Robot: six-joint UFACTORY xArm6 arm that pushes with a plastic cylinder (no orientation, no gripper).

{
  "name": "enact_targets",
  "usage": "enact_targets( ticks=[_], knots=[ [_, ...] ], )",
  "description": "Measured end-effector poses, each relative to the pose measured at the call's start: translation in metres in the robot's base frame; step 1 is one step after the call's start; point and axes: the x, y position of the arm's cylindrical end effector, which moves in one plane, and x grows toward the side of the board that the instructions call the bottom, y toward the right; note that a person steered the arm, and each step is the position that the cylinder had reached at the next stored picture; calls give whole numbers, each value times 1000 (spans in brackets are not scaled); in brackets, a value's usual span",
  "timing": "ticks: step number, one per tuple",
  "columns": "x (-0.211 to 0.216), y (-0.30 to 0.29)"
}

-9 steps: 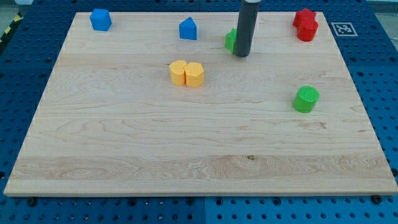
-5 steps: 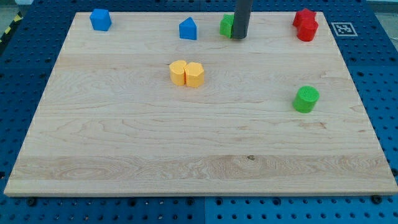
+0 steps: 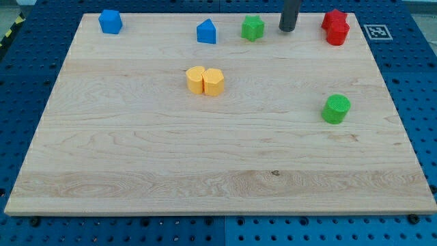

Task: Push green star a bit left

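Observation:
The green star lies near the view's top edge of the wooden board, a little right of the middle. My tip stands to the star's right, a short gap away and not touching it. The rod rises out of the view's top. A blue house-shaped block sits to the star's left.
Two red blocks sit close together at the top right, just right of my tip. A blue block is at the top left. Two yellow blocks touch near the middle. A green cylinder sits at the right.
My tip moved up the view with the green star, then slid away to the right. The star now sits higher and slightly left of where it was, fully uncovered.

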Motion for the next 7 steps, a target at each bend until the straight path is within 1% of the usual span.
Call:
enact_targets(
  ticks=[1, 2, 3, 5, 7],
  knots=[
    [29, 5],
    [32, 5],
    [19, 4],
    [17, -10],
    [14, -58]
  ],
)
